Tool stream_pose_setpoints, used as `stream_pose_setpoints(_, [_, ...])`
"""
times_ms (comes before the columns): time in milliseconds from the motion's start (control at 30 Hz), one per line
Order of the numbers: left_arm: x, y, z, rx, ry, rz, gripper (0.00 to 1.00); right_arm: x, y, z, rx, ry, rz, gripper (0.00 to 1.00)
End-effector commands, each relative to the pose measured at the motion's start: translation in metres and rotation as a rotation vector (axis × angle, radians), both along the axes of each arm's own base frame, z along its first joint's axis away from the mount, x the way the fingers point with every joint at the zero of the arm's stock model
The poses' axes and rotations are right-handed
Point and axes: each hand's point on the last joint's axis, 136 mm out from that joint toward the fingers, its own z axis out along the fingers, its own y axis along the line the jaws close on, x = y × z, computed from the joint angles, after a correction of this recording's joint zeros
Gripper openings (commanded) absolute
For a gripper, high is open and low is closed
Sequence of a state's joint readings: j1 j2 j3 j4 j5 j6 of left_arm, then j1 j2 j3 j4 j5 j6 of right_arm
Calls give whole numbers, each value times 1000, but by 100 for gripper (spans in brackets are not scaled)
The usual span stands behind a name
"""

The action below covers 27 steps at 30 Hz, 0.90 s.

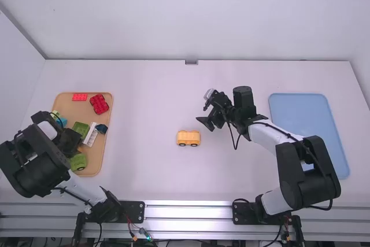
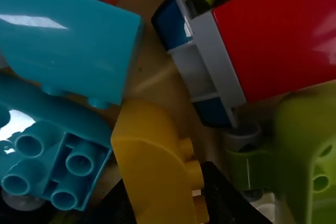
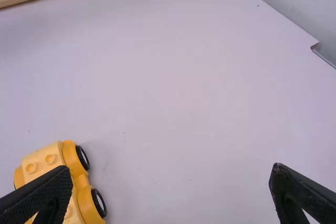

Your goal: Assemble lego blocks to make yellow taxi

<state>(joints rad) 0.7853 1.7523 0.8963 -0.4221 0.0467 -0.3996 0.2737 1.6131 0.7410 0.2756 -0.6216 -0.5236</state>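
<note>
In the high view my left gripper (image 1: 68, 142) is low over the wooden tray (image 1: 96, 165), its fingertips hidden there. In the left wrist view a yellow block (image 2: 149, 166) with side studs stands between the fingers of my left gripper (image 2: 165, 182), which is closing on it. The yellow car base (image 1: 188, 137) rests upright on its wheels at mid-table. My right gripper (image 1: 203, 113), open with nothing between its fingers, is beyond the base and slightly right of it. From the right wrist, the base (image 3: 58, 184) is partly behind one finger of my right gripper (image 3: 172, 174).
Around the yellow block lie teal blocks (image 2: 68, 40), a red block (image 2: 283, 35) joined to a grey-and-blue piece (image 2: 202, 66), and green pieces (image 2: 310, 150). A blue tray (image 1: 298, 111) lies at the right, partly under the right arm. The table's back edge borders a wall.
</note>
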Motion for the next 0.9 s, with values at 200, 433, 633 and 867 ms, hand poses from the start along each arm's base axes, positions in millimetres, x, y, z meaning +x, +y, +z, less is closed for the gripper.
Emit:
stream_pose_setpoints(200, [-4,-12,-10,-41,18,-15,23,1,-1,6,28,17,-21,99])
stream_pose_setpoints(433, [5,-10,-2,-36,-34,-31,10,4,1,11,62,31,-47,99])
stream_pose_setpoints(633, [15,-14,20,-33,-97,-85,2,5,15,27,179,99,-84,99])
stream_pose_setpoints(867, [43,-43,78,98,-222,-226,2,6,37,49,339,205,-143,99])
